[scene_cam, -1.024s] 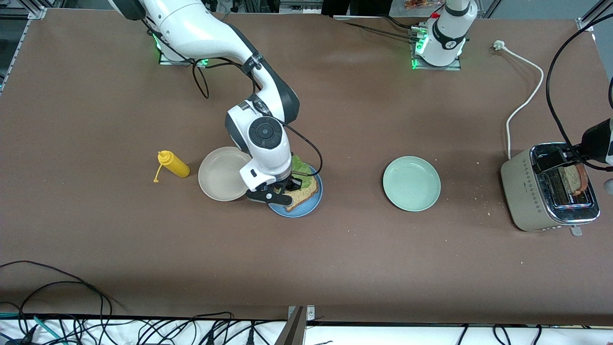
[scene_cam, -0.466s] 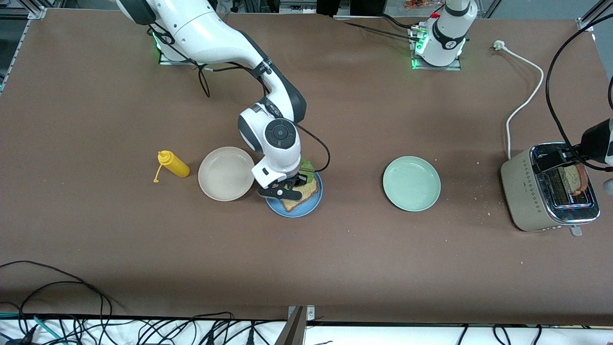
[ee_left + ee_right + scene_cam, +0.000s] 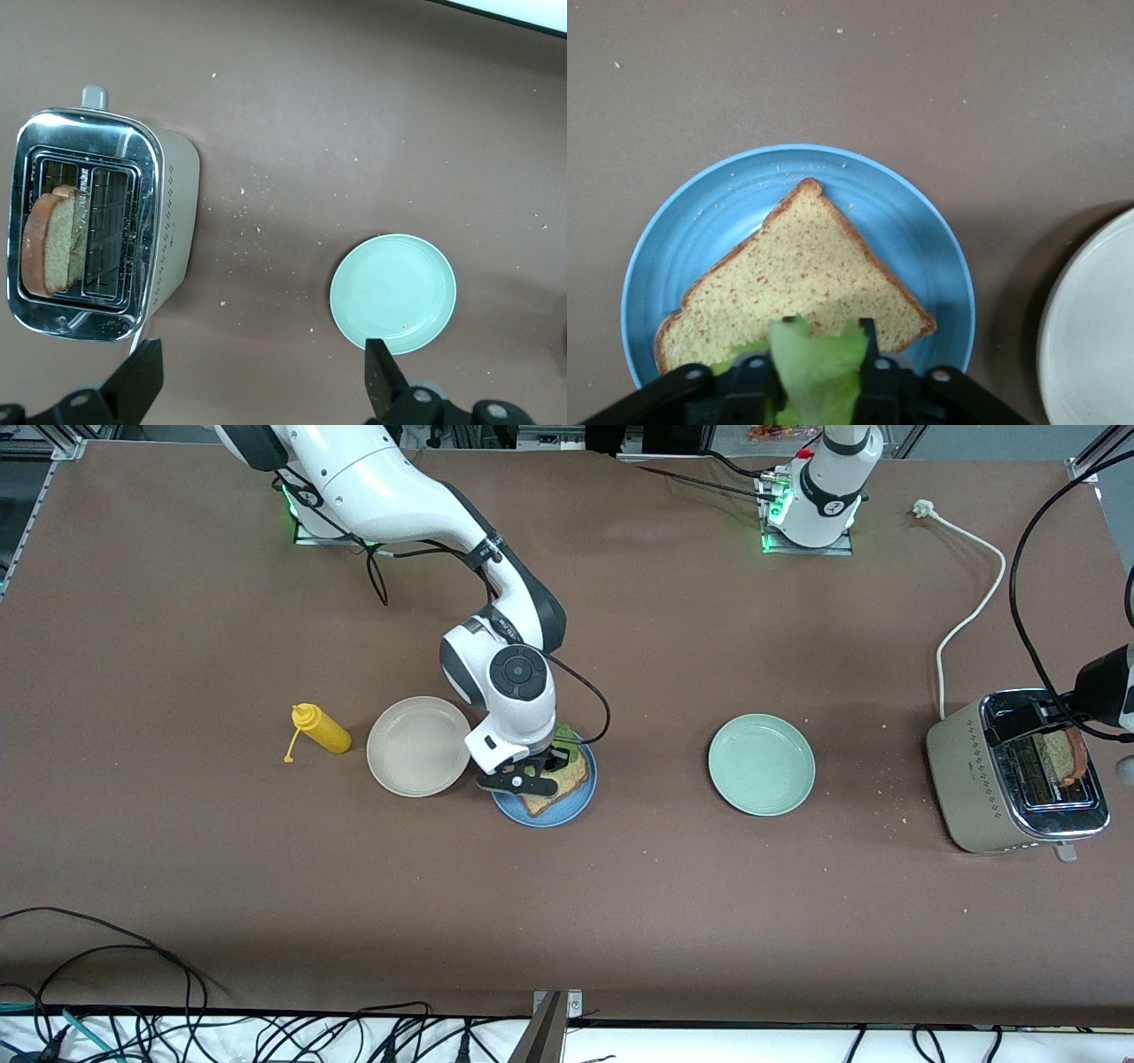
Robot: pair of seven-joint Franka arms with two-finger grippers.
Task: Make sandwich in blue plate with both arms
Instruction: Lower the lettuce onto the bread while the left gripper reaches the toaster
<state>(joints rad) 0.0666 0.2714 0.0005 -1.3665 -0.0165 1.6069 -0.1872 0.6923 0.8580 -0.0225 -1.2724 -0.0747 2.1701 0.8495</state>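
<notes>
one bread slice [image 3: 799,282] lies on the blue plate [image 3: 576,802]; our right gripper [image 3: 818,376] is opening to release lettuce [image 3: 819,354] over it. our left gripper [image 3: 257,390] hangs spread over the toaster [image 3: 97,235], second slice [image 3: 51,241] inside.

1. The right gripper [image 3: 542,766] hung low over the blue plate [image 3: 571,804], its fingers opening to release a lettuce leaf [image 3: 817,354] above the bread slice [image 3: 799,274]; the arm blocked any approach to that plate from the base edge.
2. The beige plate [image 3: 416,746] lay just beside the blue plate toward the right arm's end, leaving almost no gap; the yellow bottle [image 3: 321,728] stood near it.
3. A wide bare strip separated the blue plate from the green plate [image 3: 761,763].
4. The toaster [image 3: 974,779] with its cord [image 3: 970,615] filled the left arm's end; the left gripper [image 3: 257,390] hung spread open above it.
5. The whole camera-side edge lay bare.
</notes>
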